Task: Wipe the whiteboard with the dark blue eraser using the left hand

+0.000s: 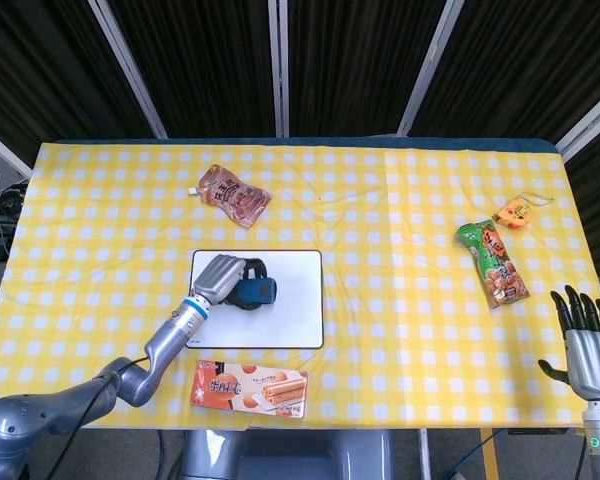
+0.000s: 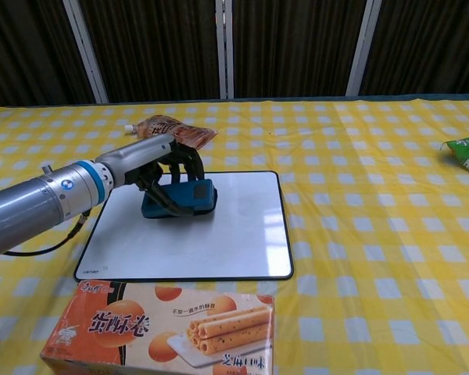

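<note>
A brown snack pouch is seen at eleven o'clock on the checked tablecloth. A green packet and an orange item are placed at three o'clock. A biscuit box is laid at seven o'clock.
</note>
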Controlling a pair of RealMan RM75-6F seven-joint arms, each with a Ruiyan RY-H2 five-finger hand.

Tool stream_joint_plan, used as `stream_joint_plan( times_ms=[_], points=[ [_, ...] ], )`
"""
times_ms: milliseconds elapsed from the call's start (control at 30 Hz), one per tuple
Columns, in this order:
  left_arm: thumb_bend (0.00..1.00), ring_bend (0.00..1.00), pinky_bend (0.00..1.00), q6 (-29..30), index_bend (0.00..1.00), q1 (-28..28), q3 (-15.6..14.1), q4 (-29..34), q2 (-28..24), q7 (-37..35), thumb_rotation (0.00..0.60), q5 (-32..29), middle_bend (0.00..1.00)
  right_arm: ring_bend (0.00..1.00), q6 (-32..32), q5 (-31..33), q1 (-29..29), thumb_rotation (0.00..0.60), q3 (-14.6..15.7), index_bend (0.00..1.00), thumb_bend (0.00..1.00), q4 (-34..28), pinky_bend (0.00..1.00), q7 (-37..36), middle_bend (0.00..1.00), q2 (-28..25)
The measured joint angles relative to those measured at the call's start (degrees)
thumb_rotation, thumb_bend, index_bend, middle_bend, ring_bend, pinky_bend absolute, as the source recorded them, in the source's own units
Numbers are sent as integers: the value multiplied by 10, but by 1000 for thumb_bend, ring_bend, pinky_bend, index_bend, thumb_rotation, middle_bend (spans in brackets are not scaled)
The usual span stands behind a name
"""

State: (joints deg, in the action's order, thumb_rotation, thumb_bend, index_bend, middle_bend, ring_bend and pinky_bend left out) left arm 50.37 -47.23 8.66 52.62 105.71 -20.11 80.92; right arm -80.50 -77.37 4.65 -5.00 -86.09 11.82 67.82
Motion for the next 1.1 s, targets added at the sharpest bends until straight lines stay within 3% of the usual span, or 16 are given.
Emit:
stream_joint_plan(
  times_ms=[400, 700, 767, 833, 900, 933, 1000, 1100],
  points=[
    [231, 548, 599, -16, 658, 23, -6, 27, -132, 26, 600, -16, 445, 0, -4, -10, 2, 600, 3, 0, 0, -11, 0, 7, 0, -1],
    [231, 549, 595, -57, 641, 47, -41, -12, -160, 32, 600, -24, 440, 0, -2, -15, 5, 600, 6, 0, 0, -16, 0, 19, 0, 3],
    [167, 486, 564, -61, 547, 50, -47, -22, -159, 27, 600, -21, 358, 0, -1, -16, 6, 600, 6, 0, 0, -16, 0, 22, 0, 5],
    [32, 204, 369, -61, 208, 53, -51, -30, -157, 22, 600, -16, 110, 0, 0, -16, 7, 600, 6, 0, 0, -16, 0, 23, 0, 6],
    [0, 23, 153, -61, 13, 54, -55, -31, -157, 15, 600, -12, 1, 0, 0, -16, 7, 600, 6, 0, 0, -17, 0, 24, 0, 6],
    [0, 0, 69, -61, 0, 54, -57, -32, -158, 9, 600, -8, 0, 0, 0, -16, 8, 600, 6, 0, 0, -17, 0, 24, 0, 6],
    [0, 0, 9, -55, 0, 56, -58, -31, -161, 0, 600, -3, 0, 0, 1, -17, 8, 600, 6, 0, 0, -18, 0, 24, 0, 7],
    [0, 0, 0, -32, 0, 60, -56, -25, -168, -11, 600, 3, 0, 0, 0, -20, 9, 600, 7, 0, 0, -19, 0, 24, 0, 6]
  ],
)
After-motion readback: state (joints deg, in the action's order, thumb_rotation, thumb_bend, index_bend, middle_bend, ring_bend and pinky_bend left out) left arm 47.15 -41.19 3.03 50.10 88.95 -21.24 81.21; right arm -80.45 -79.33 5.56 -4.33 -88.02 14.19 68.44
